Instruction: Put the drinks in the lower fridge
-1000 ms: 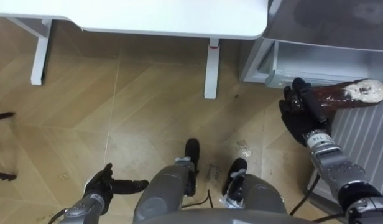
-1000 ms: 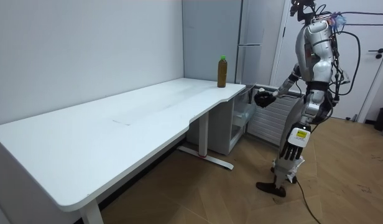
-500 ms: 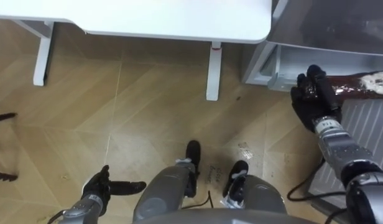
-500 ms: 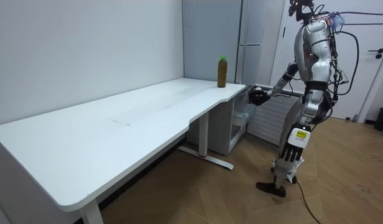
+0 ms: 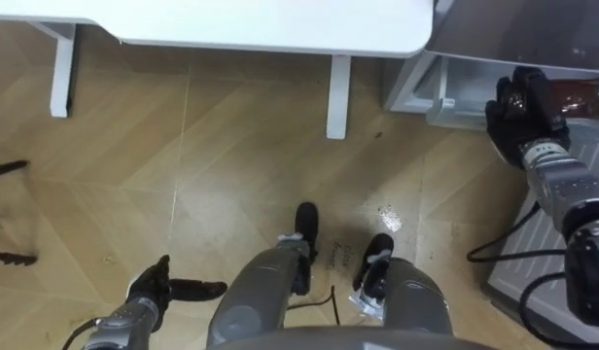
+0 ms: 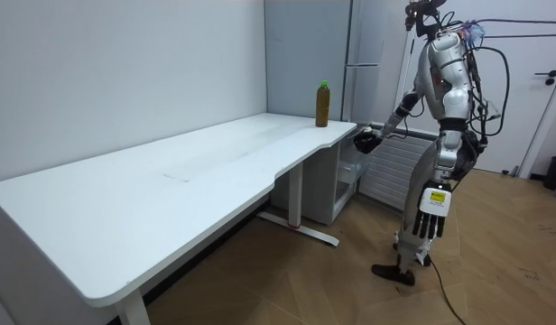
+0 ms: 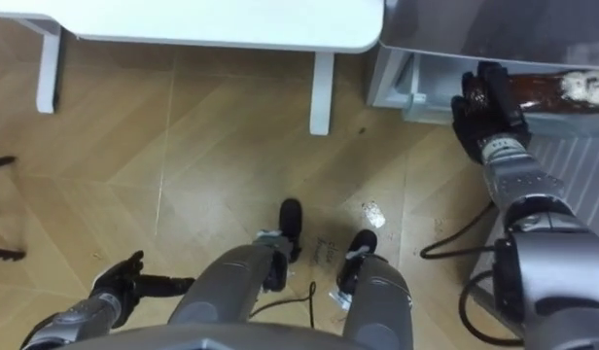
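Two big items frame it: long white table (image 6: 170, 171) along the wall, tall grey fridge (image 6: 305, 54) at its far end. Wood floor (image 5: 231, 175) underneath.

Robot stands upright on the floor off the table's far corner, facing the fridge, right arm reaching forward and left arm hanging.

Fridge's lower compartment (image 7: 426, 83) is open, with a pale drawer front visible just past the table leg. Ribbed white panel (image 7: 572, 185) sits to the robot's right of it, low down.

Right hand (image 7: 484, 107): fingers wrapped round a dark bottle (image 7: 538, 92). The bottle lies roughly horizontal, its pale-labelled end pointing to the robot's right. It's held at the mouth of the lower compartment, above the ribbed panel's top edge. Can't tell whether any part is inside yet.

Left hand (image 5: 154, 289): down by the leg, fingers loosely extended, holding nothing.

Second drink: green-capped bottle (image 6: 322, 104) with brown contents, upright on the table near the corner next to the fridge. It's well apart from both hands.
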You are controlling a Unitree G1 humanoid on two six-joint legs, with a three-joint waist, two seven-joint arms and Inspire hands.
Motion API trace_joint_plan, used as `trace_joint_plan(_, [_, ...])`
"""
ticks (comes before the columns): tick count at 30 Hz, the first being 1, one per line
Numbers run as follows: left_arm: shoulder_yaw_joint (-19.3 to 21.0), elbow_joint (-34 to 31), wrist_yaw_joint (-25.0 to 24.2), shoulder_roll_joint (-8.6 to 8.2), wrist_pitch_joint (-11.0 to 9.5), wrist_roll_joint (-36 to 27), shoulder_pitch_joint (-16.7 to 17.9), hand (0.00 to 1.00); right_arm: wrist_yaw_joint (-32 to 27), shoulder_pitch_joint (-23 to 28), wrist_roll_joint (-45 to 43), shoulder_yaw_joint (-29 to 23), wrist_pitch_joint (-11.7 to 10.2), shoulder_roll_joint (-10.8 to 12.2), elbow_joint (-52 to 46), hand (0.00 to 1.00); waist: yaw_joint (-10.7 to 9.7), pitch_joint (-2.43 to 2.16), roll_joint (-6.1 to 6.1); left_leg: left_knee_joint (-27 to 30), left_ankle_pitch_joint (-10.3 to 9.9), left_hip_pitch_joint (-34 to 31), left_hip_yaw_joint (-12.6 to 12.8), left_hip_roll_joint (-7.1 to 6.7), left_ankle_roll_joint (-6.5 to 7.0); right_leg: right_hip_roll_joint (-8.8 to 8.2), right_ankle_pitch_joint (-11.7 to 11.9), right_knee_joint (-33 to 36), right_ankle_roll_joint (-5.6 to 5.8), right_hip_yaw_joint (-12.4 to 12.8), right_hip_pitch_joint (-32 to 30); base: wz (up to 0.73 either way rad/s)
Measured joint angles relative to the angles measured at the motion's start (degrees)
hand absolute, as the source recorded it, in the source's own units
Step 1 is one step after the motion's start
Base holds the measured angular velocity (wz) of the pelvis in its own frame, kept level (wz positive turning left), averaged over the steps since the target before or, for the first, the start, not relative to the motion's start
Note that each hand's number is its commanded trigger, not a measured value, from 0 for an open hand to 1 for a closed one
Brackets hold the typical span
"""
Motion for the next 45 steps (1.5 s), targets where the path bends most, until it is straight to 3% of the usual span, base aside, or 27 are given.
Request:
trace_joint_plan(9, [-0.71,0.07,0.99,-0.18,1.29,0.08,-0.16,0.00,-5.50,-3.15,-1.13,0.00,0.17,-1.07,1.43,1.00,0.06,0.05,-0.06,0.08,-0.04,0.00,0.32,-0.66,0.09,-1.10,-1.13,1.66,0.29,0.07,-0.49,0.04])
trace_joint_plan(10, [-0.79,0.07,1.04,-0.18,1.30,0.08,-0.16,0.00,-5.69,-3.20,-1.23,0.00,0.18,-1.07,1.43,0.84,0.08,0.05,-0.06,0.08,-0.04,0.00,0.32,-0.64,0.09,-1.05,-1.19,1.67,0.30,0.13,-0.50,0.00])
trace_joint_plan(11, [-1.20,0.06,1.11,-0.17,1.29,0.07,-0.16,0.00,-5.96,-3.29,-1.45,0.00,0.19,-1.07,1.43,0.56,0.10,0.05,-0.06,0.08,-0.04,0.04,0.32,-0.60,0.09,-0.98,-1.20,1.67,0.29,0.18,-0.49,0.00])
trace_joint_plan(12, [-1.37,0.06,1.11,-0.19,1.30,0.08,-0.16,0.00,-6.02,-3.33,-1.56,0.01,0.26,-1.07,1.43,0.00,0.12,0.05,-0.06,0.08,-0.04,0.08,0.34,-0.56,0.09,-0.94,-1.21,1.70,0.27,0.22,-0.48,0.00])
trace_joint_plan(45, [-1.62,-0.02,0.97,-0.17,1.18,0.52,-1.18,0.00,-7.00,-4.51,-5.00,0.50,0.14,-1.83,1.44,0.00,0.06,0.27,-0.55,-0.07,-0.04,0.32,0.91,-0.31,0.09,-0.70,-1.10,1.51,0.11,0.59,-0.46,0.00])
